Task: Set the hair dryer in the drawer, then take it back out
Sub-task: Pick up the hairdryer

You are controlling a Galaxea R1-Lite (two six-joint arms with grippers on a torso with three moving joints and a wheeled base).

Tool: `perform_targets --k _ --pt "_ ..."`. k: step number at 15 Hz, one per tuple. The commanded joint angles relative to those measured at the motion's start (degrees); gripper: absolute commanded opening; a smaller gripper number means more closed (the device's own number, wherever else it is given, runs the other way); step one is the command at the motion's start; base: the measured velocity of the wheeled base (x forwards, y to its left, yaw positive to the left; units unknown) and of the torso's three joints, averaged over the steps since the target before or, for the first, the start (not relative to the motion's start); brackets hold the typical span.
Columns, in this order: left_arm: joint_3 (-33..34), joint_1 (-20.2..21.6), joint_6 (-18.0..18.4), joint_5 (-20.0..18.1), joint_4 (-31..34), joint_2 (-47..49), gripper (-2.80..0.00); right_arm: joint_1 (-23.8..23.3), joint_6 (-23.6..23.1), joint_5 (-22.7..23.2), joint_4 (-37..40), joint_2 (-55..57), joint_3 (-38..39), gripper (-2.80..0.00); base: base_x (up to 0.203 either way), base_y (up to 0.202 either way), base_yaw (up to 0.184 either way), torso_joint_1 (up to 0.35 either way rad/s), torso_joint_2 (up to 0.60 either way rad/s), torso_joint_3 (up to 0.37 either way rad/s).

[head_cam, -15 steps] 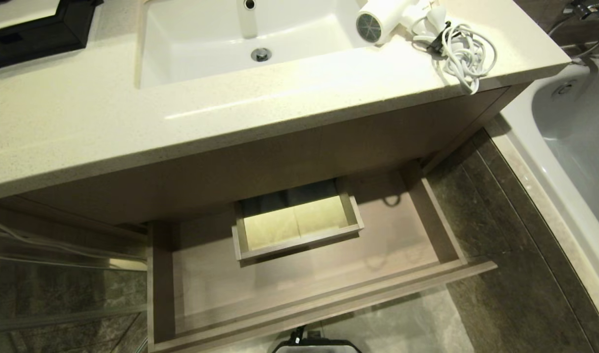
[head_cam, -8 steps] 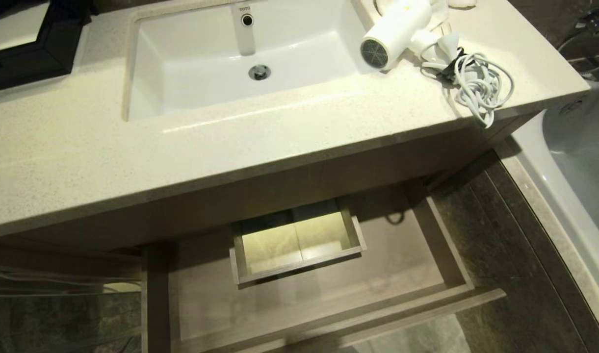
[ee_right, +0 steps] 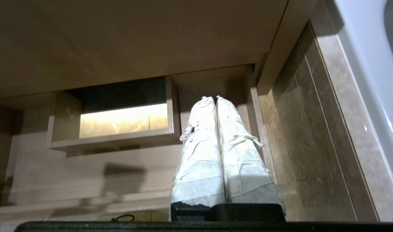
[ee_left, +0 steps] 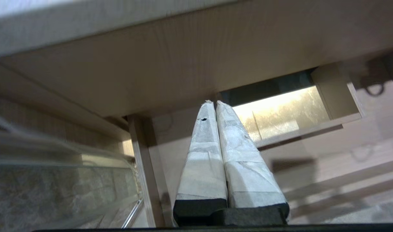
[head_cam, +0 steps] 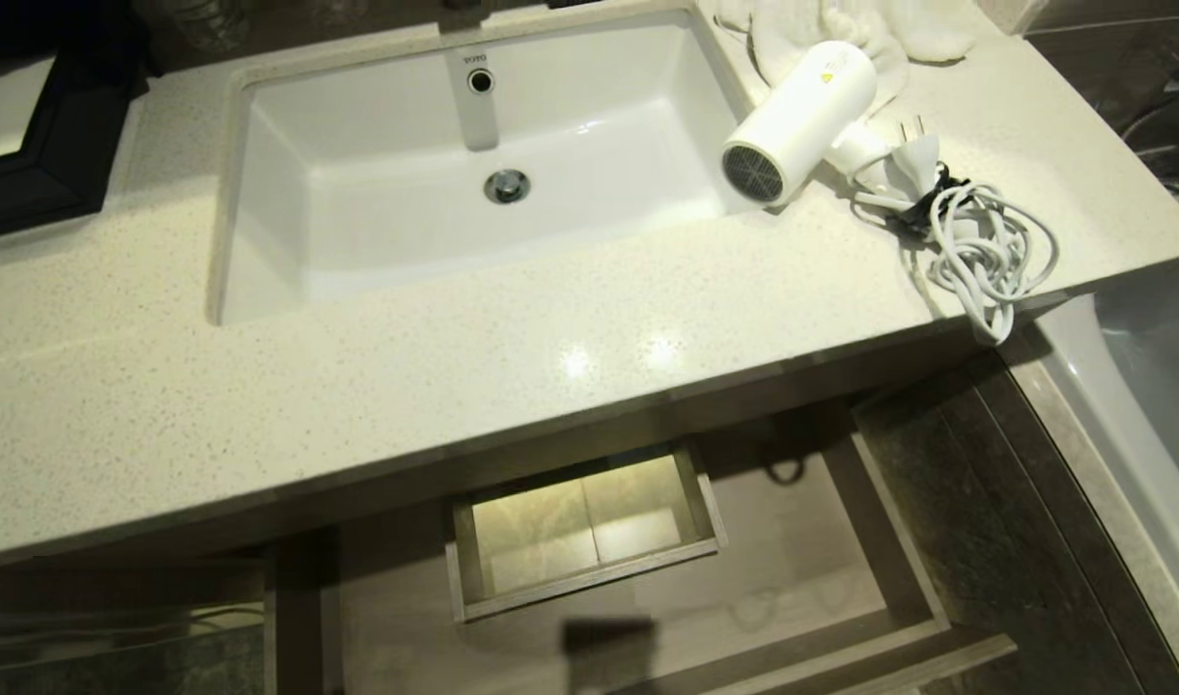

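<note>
Standing open below countertop front edge: drawer [head_cam: 801,579], nothing inside | left gripper [ee_left: 215,103], right gripper [ee_right: 215,98]: both pressed together, empty, above drawer | hair dryer [head_cam: 801,121]: countertop [head_cam: 454,386] far right corner, beside sink [head_cam: 357,222], cord [head_cam: 985,251] reaching front edge.

"TOTO" is printed in small dark letters on the far wall of the sink [head_cam: 357,193], just above the round overflow hole [head_cam: 480,81].

Head view raised: more countertop [head_cam: 454,386], less of drawer [head_cam: 840,541].
</note>
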Motion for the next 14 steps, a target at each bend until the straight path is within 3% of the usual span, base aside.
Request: perform_targets --k 1,5,14 --pt "0.00 0.04 -0.07 -0.05 0.01 0.00 -2.80 -0.01 0.04 0.03 -0.04 -2.22 2.29 -2.80 0.000 0.000 0.000 0.384 -0.26 0.119" --pt "0.00 0.00 0.00 0.01 0.00 0.00 -2.80 0.04 0.04 0.03 -0.04 -2.22 2.29 -2.80 0.000 0.000 0.000 0.118 -0.08 0.037" --pt "0.00 -0.04 0.00 0.01 0.00 0.00 -2.80 -0.01 -1.02 0.38 0.04 -2.22 2.29 -2.80 0.000 0.000 0.000 0.000 0.00 0.000"
